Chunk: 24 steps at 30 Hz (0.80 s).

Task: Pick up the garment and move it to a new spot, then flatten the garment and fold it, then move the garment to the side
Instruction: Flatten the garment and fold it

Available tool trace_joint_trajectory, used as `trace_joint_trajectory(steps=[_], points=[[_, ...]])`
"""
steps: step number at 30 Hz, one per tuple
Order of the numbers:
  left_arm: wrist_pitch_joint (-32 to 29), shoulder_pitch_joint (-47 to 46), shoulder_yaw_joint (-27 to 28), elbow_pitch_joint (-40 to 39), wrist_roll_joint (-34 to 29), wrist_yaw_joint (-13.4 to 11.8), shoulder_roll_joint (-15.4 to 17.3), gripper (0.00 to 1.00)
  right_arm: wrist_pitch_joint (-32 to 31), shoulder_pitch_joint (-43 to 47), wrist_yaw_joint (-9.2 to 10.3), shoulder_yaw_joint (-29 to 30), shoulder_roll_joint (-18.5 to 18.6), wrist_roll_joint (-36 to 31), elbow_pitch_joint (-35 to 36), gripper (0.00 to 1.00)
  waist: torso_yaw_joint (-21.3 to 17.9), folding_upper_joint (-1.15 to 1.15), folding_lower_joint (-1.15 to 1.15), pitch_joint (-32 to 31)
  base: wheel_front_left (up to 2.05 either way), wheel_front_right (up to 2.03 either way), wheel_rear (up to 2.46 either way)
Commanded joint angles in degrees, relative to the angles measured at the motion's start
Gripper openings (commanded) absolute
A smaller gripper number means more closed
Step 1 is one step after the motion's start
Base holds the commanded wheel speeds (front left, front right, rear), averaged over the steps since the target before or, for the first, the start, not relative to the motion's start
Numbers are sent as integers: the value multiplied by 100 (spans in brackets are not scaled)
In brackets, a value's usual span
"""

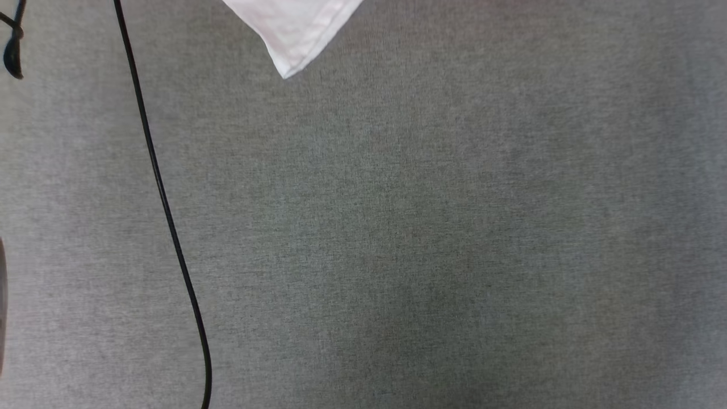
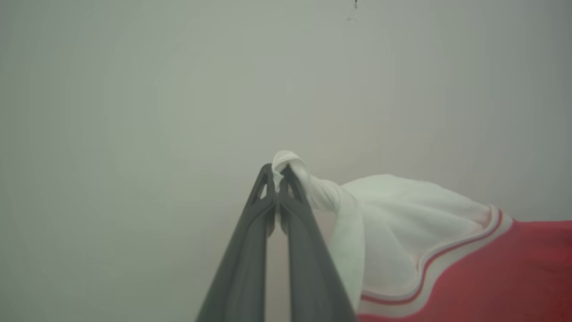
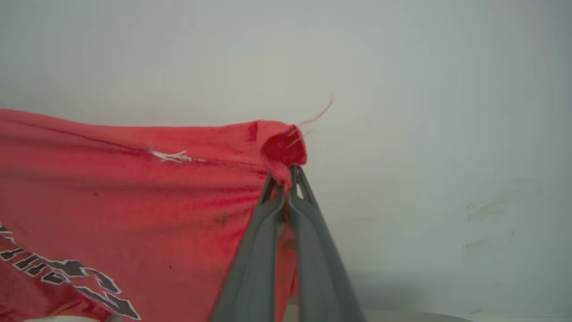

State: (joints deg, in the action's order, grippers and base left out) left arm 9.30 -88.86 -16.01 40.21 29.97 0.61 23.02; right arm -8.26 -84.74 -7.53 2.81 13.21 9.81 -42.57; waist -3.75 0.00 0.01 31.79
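Observation:
The garment is a red jersey T-shirt with white sleeves and striped trim. In the left wrist view my left gripper (image 2: 278, 175) is shut on the tip of a white sleeve of the garment (image 2: 402, 214), which hangs off to the right. In the right wrist view my right gripper (image 3: 288, 182) is shut on a red corner of the garment (image 3: 134, 188); black white-outlined lettering shows at the lower left. In the head view a white corner of the garment (image 1: 295, 28) hangs into the top edge above the grey surface.
A grey fabric surface (image 1: 426, 227) spreads across the head view. A thin black cable (image 1: 164, 199) runs down its left side, with a dark loop (image 1: 12, 51) at the top left corner. A pale plain wall stands behind both wrist views.

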Motion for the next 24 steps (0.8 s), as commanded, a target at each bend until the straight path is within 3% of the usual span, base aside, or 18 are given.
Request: trace_joint_trajectory(steps=[1,12,24], points=[[48,16,22,76,17,24,11,0,58,-70,8,-16,-24,-16,-78,0,6,0,-1,124,0,0,0],[425,838,134,1200,392,309,-267,0,614,495,8,-455,-171,288,-1102,0,137,0,-1,59,0,0,0],[590,2821,203,1828,700,580,-753,0,1199,2681,8,-1240,-80,1103,-1458,0,360,0,-1,-1057,0,0,0]])
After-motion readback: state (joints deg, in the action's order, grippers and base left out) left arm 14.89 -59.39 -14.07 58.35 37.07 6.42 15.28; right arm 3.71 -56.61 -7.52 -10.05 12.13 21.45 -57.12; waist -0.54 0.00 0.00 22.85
